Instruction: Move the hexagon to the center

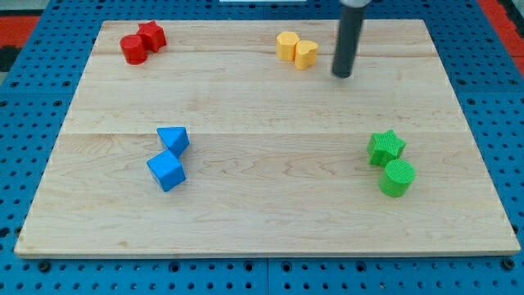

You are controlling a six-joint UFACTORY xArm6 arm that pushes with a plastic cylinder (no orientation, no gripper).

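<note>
A yellow hexagon block (287, 45) sits near the view's top, just right of centre, touching a second yellow block (306, 54), rounded like a heart or semicircle, on its right. My tip (341, 74) is on the board a short way to the right of the yellow pair, not touching them. The dark rod rises from it to the view's top edge.
A red star (152, 34) and a red cylinder (133, 50) sit at the top left. A blue triangle (173, 139) and a blue cube (167, 171) lie left of centre. A green star (386, 147) and a green cylinder (398, 178) lie at the right. The wooden board (262, 205) ends in blue pegboard.
</note>
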